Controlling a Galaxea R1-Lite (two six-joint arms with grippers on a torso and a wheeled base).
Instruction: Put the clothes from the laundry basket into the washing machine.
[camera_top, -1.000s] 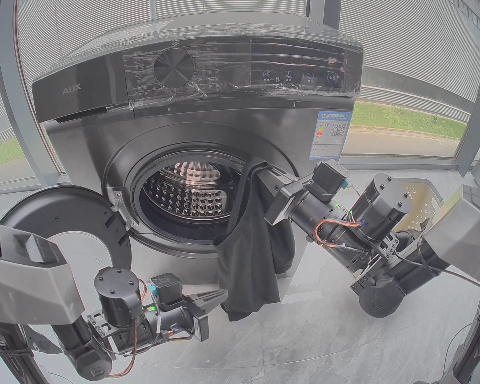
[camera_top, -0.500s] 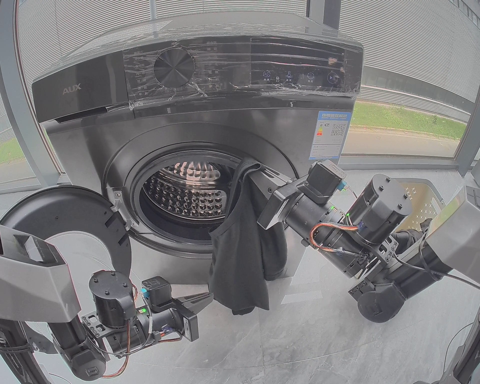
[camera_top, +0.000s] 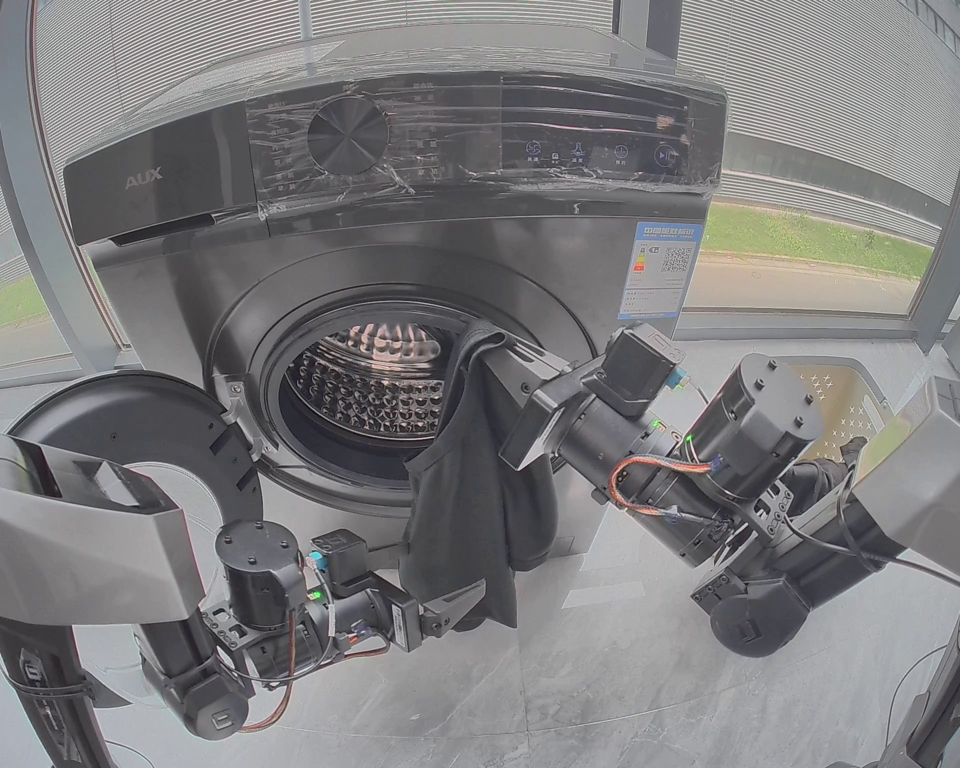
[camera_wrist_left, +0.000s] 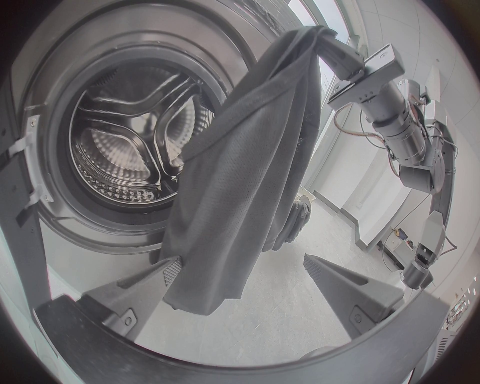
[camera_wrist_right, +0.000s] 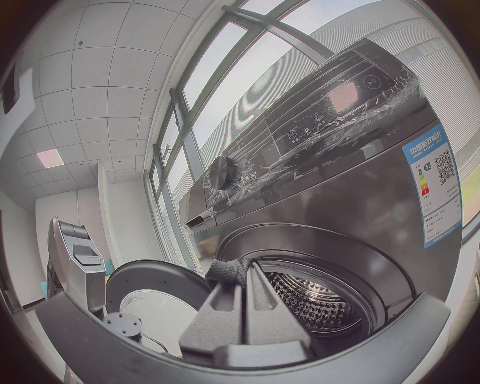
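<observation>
Since a second ago, in the head view, the right gripper (camera_top: 488, 345) has swung leftward, carrying the dark garment (camera_top: 470, 490) across the right of the drum (camera_top: 365, 390) at frame centre. The left gripper (camera_top: 455, 608) has come in from lower left to beside the hem, its fingers spread.

In the left wrist view, the garment (camera_wrist_left: 235, 190) hangs limp in front of the washing machine (camera_wrist_left: 60, 240), its hem beside one parted finger (camera_wrist_left: 150, 280).

In the right wrist view, the right gripper (camera_wrist_right: 245, 280) has its fingers pressed together, pinching a bunched fold of the garment (camera_wrist_right: 226, 271).

The fabric looks light, soft and floppy. It will likely drape and catch on the door rim, so a second hold low on the hem should help feed it in.
</observation>
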